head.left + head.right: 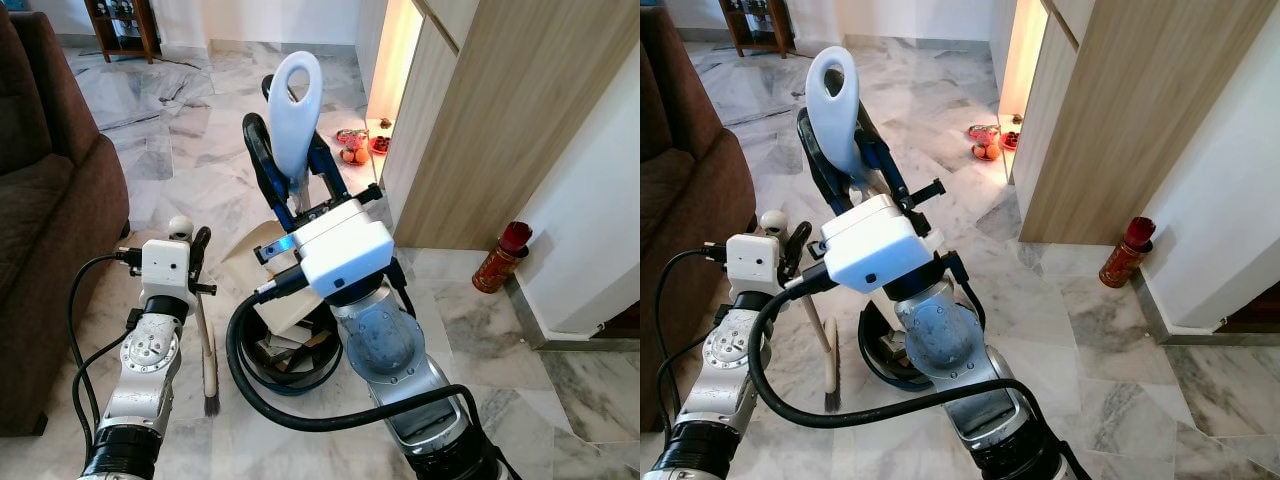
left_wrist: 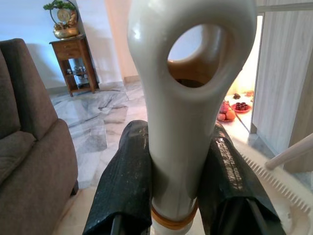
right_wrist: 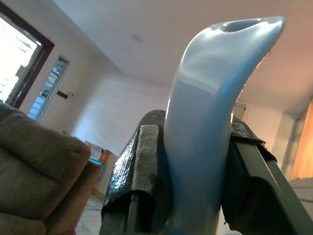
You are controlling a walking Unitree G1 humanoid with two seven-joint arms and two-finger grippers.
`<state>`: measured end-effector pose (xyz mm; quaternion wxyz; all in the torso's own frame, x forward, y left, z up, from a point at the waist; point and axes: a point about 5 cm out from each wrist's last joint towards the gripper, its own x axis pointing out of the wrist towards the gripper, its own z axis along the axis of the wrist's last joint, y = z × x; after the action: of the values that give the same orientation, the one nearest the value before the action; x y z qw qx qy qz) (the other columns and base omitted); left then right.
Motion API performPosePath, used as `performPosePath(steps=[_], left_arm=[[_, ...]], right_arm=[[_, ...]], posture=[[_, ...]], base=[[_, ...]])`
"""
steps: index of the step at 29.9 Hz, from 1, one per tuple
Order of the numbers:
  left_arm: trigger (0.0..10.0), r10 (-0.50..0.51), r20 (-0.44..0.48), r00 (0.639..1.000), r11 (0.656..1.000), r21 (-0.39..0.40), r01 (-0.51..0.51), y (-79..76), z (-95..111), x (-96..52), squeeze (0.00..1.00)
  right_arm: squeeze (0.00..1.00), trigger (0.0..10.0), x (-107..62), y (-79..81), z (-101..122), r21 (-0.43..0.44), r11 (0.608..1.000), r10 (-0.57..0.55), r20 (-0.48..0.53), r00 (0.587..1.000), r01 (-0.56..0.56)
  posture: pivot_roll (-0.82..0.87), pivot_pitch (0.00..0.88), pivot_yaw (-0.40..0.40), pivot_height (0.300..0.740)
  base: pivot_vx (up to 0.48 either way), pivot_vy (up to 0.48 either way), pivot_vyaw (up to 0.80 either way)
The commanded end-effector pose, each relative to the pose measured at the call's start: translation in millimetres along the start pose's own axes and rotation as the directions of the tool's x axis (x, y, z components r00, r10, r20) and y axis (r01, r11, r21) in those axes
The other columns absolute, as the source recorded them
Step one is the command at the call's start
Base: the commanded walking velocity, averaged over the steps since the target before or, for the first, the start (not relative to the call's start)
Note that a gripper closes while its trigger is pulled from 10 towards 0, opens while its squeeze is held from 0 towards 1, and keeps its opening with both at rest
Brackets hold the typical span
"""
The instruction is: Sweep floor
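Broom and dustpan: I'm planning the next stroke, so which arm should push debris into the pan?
Probably left. The left gripper is shut on the broom, bristles down beside a bin, over which the right gripper holds the dustpan.

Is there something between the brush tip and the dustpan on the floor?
Yes, a dark round bin stands between them. The dark bristled brush tip on its cream handle, held by the left gripper, rests on bare marble floor just beside the bin, over which the right gripper holds the cream dustpan by its pale blue handle.
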<state>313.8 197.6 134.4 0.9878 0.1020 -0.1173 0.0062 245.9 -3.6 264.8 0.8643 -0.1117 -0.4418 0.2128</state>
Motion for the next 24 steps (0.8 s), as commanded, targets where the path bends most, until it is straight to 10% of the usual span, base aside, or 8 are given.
performPosePath(steps=[1, 17, 24], left_arm=[[10.0, -0.007, 0.053, 0.999, 1.000, 0.006, 0.007, -1.1, 9, 2.2, 0.00], [10.0, -0.014, 0.046, 0.999, 1.000, 0.007, 0.013, -2.5, 8, 2.0, 0.00], [10.0, -0.013, 0.047, 0.999, 1.000, 0.008, 0.013, -2.2, 8, 1.7, 0.00]], right_arm=[[0.00, 10.0, 4.6, -3.2, 18, -0.036, 0.999, -0.005, 0.109, 0.994, 0.009], [0.00, 10.0, 1.2, -5.6, 11, -0.204, 0.979, 0.022, 0.096, 0.995, -0.002], [0.00, 10.0, -2.8, -58.7, -15, -0.334, 0.924, -0.206, -0.017, 0.978, 0.189]], posture=[[-0.02, 0.104, -0.064, 0.740], [-0.02, 0.105, -0.064, 0.740], [-0.03, 0.104, -0.064, 0.740]], base=[[0.000, 0.000, 0.00], [0.000, 0.000, 0.00], [0.000, 0.000, 0.00]])
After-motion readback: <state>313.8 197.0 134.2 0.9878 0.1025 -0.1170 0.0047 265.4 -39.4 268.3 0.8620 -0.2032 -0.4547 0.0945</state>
